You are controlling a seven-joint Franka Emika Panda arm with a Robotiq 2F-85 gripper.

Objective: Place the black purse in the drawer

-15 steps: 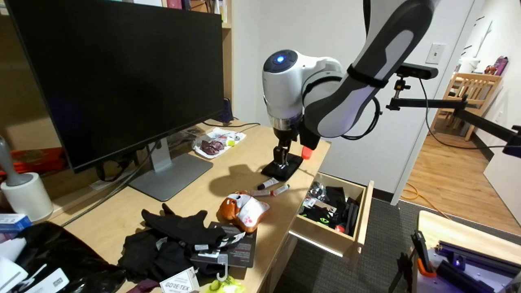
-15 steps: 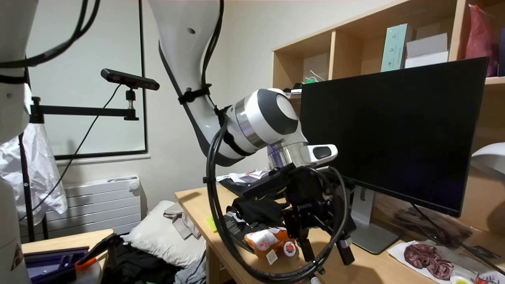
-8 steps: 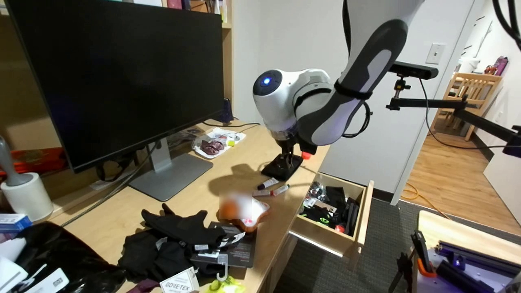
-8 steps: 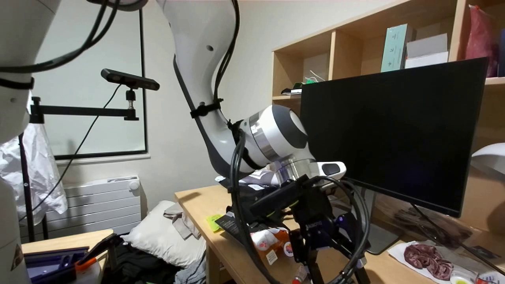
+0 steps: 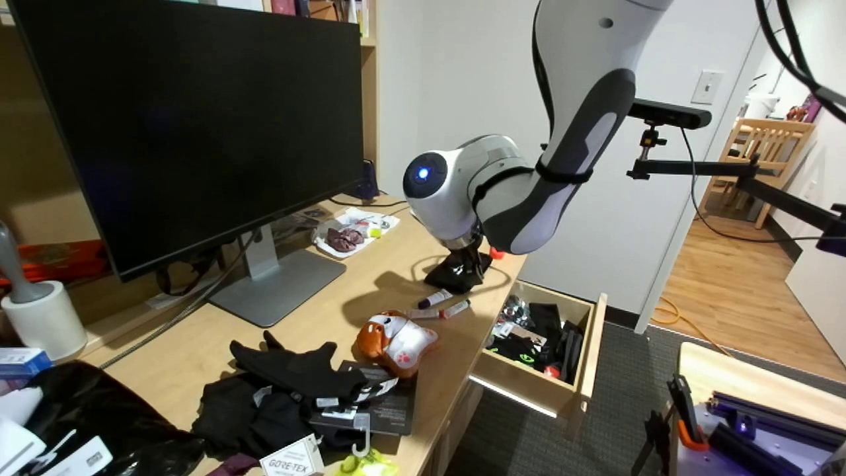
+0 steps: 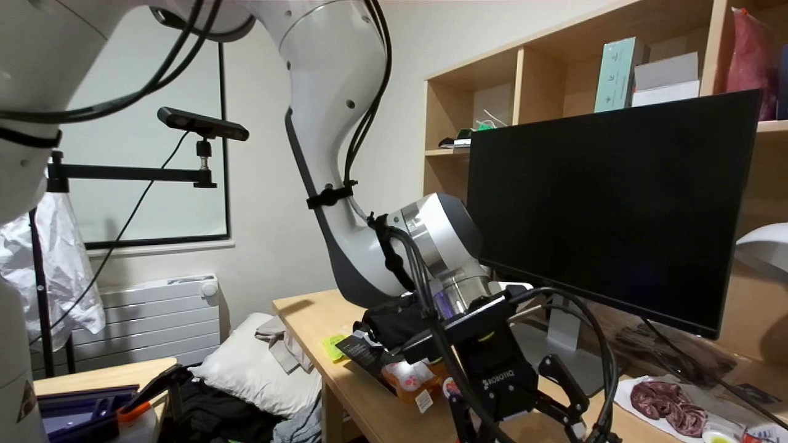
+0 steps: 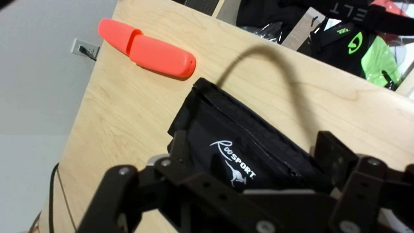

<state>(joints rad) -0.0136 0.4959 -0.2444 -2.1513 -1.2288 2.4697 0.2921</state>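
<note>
The black purse (image 7: 210, 129), printed with a pale "RooSport" logo, lies flat on the desk top. In an exterior view the purse (image 5: 444, 277) shows partly, with the hand covering its far part. My gripper (image 7: 252, 140) stands open just over it, jaws wide apart on either side of the logo. Whether the fingertips touch the cloth, I cannot tell. In an exterior view the gripper (image 6: 518, 427) is cut off by the lower edge, and the purse is out of view there. The drawer (image 5: 595, 344) is pulled out below the desk edge, holding black items and packets.
A red case (image 7: 161, 55) lies beside the purse near the desk corner. Small tubes (image 5: 435, 299) and an orange-white plush (image 5: 396, 340) lie nearer that camera, then a heap of black cloth (image 5: 277, 390). The monitor (image 5: 218, 132) rises behind, with a white tray (image 5: 370, 225).
The arm has come down and the hand has tilted, bringing the gripper low over the purse. Its jaws have stayed open. Purse and drawer have not moved.
</note>
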